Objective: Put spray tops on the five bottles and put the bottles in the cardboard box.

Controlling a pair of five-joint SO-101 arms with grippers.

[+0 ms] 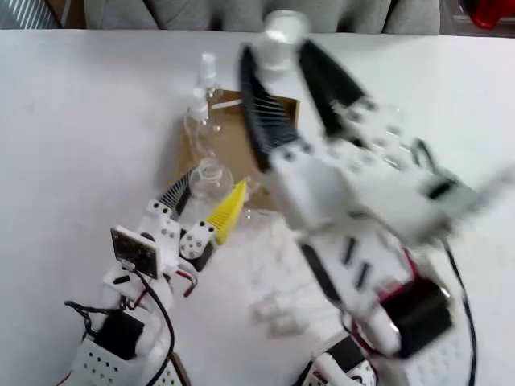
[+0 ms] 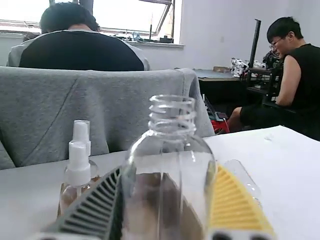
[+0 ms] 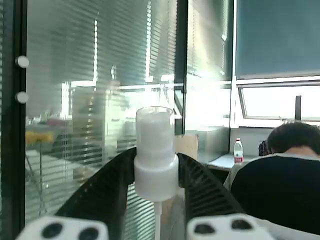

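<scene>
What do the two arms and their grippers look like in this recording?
The left arm and right arm have white shells with black parts. The left gripper has one black ribbed finger and one yellow ribbed finger. Its wrist carries a small circuit board, black cables and red wires. The right gripper has two long, tapered black fingers.

My left claw (image 2: 167,172) is ribbed matt plastic, its bottle (image 2: 167,145) clear and glossy; my right claw's (image 3: 155,167) spray top (image 3: 155,140) is smooth white plastic.
</scene>
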